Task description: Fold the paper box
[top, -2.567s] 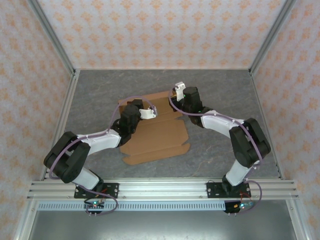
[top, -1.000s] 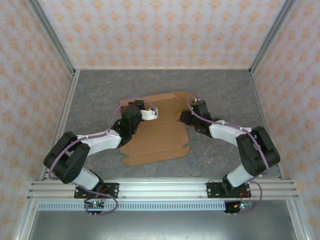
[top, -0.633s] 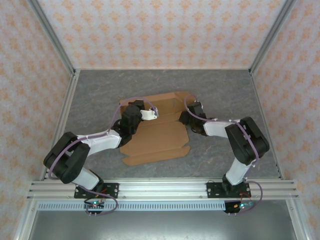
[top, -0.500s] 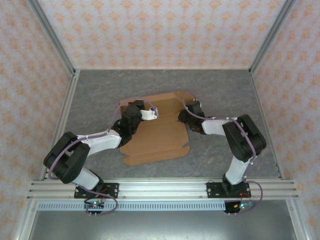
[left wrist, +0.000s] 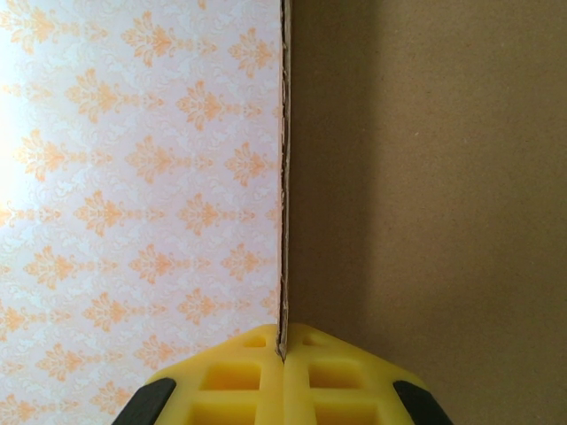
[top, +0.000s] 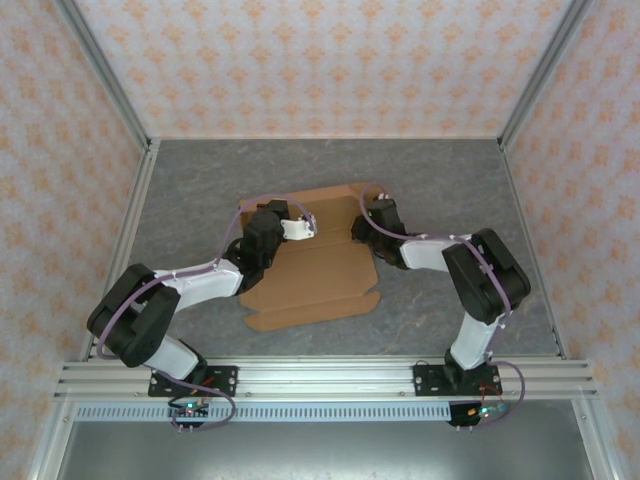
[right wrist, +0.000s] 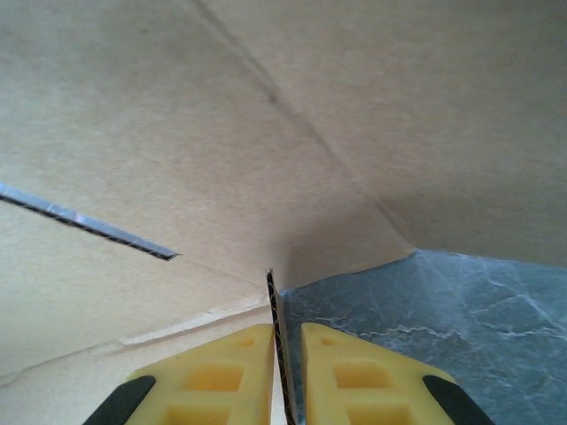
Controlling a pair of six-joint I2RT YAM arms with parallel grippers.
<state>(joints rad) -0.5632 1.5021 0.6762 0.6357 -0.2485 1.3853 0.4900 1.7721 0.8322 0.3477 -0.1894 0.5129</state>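
Note:
The paper box [top: 315,275] is a brown die-cut cardboard sheet lying mid-table, its far panel raised. My left gripper [top: 303,227] holds that raised part near its left end. In the left wrist view the yellow fingers [left wrist: 221,376] are shut on the cardboard's edge [left wrist: 283,177], with my left gripper [left wrist: 283,332] pinching it. My right gripper [top: 360,228] is at the sheet's right side. In the right wrist view an upright flap edge [right wrist: 273,301] stands between the pads of my right gripper [right wrist: 285,329]. The left pad touches it and a slim gap remains at the right pad.
The grey stone-patterned table [top: 450,180] surrounds the sheet, with bare floor also beside the flap [right wrist: 461,310]. Patterned walls and aluminium posts [top: 105,80] close in the sides and back. A metal rail [top: 320,378] runs along the near edge.
My right gripper has come down and moved left to the sheet's right flap, its jaws narrowing around the flap edge. The left gripper has kept its hold and not moved.

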